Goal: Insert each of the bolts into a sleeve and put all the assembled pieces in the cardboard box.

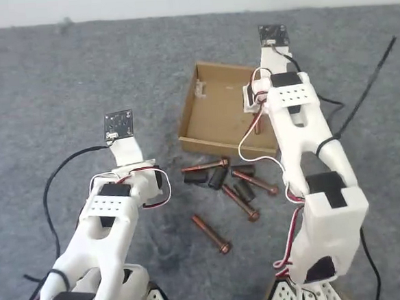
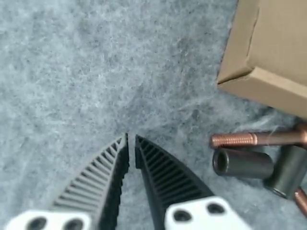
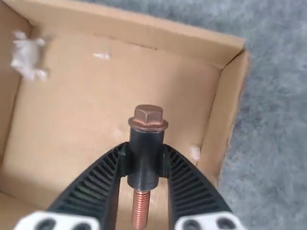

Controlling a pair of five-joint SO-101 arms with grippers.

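Note:
In the right wrist view my right gripper [image 3: 144,155] is shut on a black sleeve [image 3: 144,167] with a copper bolt [image 3: 147,117] pushed through it. It hangs above the inside of the cardboard box [image 3: 72,120], near a corner. In the high view this assembled piece [image 1: 258,123] is under the right arm, at the box's [image 1: 211,115] right side. My left gripper [image 2: 132,140] is shut on nothing, low over the grey carpet left of the loose parts. Closest to it lie a bolt [image 2: 254,140] and a sleeve [image 2: 242,164].
Several loose copper bolts [image 1: 211,233] and black sleeves [image 1: 218,178] lie in a cluster on the carpet in front of the box, between the two arms. White scraps [image 3: 29,55] sit in a far corner of the box. Open carpet stretches to the left.

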